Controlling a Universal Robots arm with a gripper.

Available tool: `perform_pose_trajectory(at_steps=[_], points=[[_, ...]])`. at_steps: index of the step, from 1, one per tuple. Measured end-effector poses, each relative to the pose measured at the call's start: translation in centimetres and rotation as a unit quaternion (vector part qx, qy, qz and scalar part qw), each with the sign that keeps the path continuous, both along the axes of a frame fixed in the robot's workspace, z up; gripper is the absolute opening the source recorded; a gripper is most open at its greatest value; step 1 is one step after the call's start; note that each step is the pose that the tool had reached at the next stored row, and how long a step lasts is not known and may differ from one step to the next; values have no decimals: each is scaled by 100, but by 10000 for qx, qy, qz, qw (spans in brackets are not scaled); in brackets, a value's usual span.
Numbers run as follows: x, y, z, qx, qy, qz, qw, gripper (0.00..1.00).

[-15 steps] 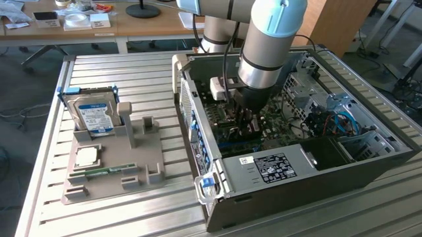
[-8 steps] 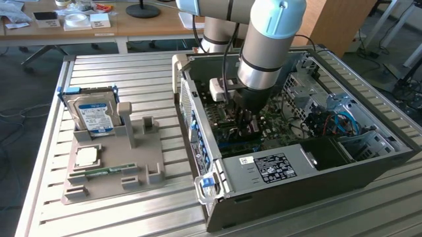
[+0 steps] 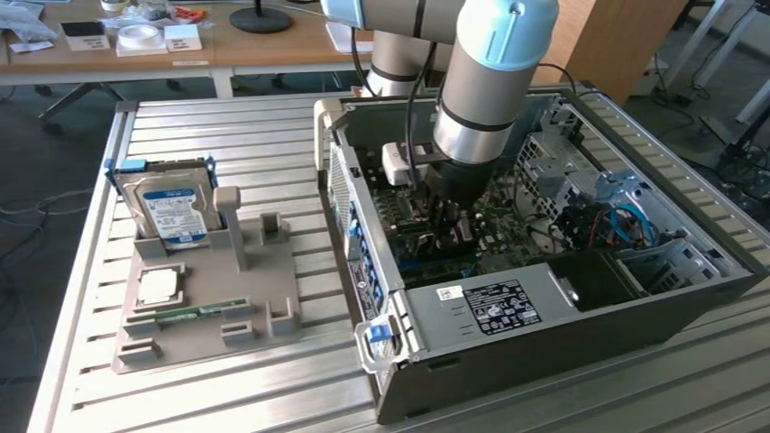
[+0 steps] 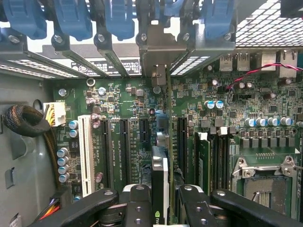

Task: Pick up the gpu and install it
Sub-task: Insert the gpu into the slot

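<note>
The gpu (image 4: 160, 182) shows edge-on in the wrist view, a thin black card standing upright over the green motherboard (image 4: 118, 99), along a black expansion slot. Its silver end bracket (image 4: 157, 49) reaches up to the case's rear slot openings. My gripper (image 4: 161, 198) is shut on the gpu, with a black finger (image 4: 137, 201) on each side of the card. In the exterior view my gripper (image 3: 445, 215) is deep inside the open computer case (image 3: 542, 347), low over the board, and the arm hides most of the card.
Blue slot latches (image 4: 71, 19) line the case's rear wall. A processor socket (image 4: 265, 175) and memory slots lie beside the card. Outside the case, a grey holder (image 3: 259, 271) carries a hard drive (image 3: 175, 207), a processor chip (image 3: 159, 287) and a memory stick (image 3: 193, 313).
</note>
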State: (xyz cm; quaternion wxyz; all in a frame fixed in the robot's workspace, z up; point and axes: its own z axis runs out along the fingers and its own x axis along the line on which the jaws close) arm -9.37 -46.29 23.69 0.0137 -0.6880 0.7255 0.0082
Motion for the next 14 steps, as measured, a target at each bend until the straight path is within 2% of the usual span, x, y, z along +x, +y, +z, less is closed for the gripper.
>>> perform_pose_trajectory(at_steps=[8,9,10,13,14], points=[[-3,1,-4,4,-2,-4,10000,28],[-2,1,-4,4,-2,-3,10000,33],[0,1,-2,2,-1,-1,10000,33],[0,1,-1,2,-1,0,10000,51],[0,0,-1,1,-1,0,10000,51]])
